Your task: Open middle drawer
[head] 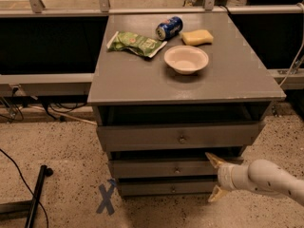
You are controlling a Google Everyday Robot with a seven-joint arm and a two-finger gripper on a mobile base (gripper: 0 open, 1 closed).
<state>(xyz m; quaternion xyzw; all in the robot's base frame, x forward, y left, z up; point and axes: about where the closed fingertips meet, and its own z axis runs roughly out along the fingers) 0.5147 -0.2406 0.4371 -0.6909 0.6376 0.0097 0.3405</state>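
The grey cabinet has three stacked drawers. The middle drawer [156, 168] has a flat grey front with a tiny round knob [176, 170] at its centre. A dark gap shows above its front. My gripper [213, 177], cream-coloured on a white arm, comes in from the lower right and stands open at the right end of the middle drawer's front, to the right of the knob. Its upper fingertip [212, 159] is near the drawer's top edge. Its lower fingertip [213, 194] is level with the bottom drawer [161, 187]. It holds nothing.
The top drawer [142, 137] has a bigger knob. On the cabinet top [133, 82] lie a green chip bag [137, 43], a blue can [169, 27], a yellow sponge [197, 37] and a white bowl [186, 59]. A blue X [106, 198] marks the floor. A black pole [35, 194] lies at left.
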